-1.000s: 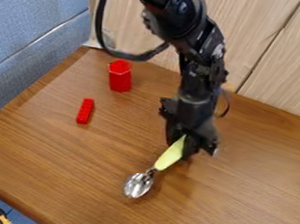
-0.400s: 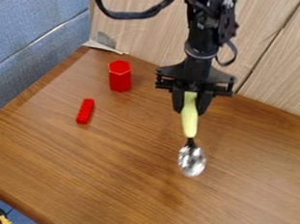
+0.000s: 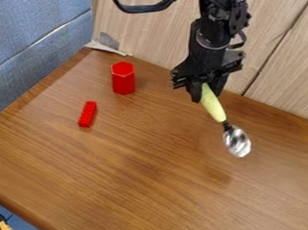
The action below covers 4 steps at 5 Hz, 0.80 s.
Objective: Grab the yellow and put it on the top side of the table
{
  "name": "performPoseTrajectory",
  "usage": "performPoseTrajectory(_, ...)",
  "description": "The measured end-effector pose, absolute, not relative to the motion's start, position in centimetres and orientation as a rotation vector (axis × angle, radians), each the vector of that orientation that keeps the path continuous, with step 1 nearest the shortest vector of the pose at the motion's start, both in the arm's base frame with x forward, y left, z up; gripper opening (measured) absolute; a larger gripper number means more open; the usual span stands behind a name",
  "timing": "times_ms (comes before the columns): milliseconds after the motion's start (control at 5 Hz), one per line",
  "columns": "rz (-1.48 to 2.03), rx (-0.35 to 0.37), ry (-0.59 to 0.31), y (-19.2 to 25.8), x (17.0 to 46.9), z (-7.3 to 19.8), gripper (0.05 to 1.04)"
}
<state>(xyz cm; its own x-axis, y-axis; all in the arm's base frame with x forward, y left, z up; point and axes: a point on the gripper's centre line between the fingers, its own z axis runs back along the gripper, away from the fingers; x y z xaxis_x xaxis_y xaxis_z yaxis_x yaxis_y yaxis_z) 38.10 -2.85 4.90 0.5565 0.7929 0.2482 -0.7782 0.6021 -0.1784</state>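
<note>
The black gripper (image 3: 204,94) hangs over the upper middle of the wooden table (image 3: 131,185), near its back edge. It is shut on the upper end of the yellow handle of a spoon (image 3: 213,105). The spoon slants down to the right from the grip, and its silver bowl points toward the lower right. A faint shadow on the wood, below and apart from the bowl, suggests that the spoon is held above the surface.
A red hexagonal block (image 3: 123,78) stands to the left of the gripper near the back. A small red brick (image 3: 87,114) lies left of centre. Wooden panels (image 3: 280,56) rise behind the table, and a blue padded surface (image 3: 36,34) borders its left side.
The gripper has lifted and moved back toward the top edge with the spoon in it. The spoon's bowl has swung from lower left to the right.
</note>
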Motion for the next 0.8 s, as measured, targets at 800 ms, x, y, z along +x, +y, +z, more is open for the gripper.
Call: performPoseTrajectory(800, 1.293, -0.028, -0.284, -0.8, 42.0, 0.9, 0.408)
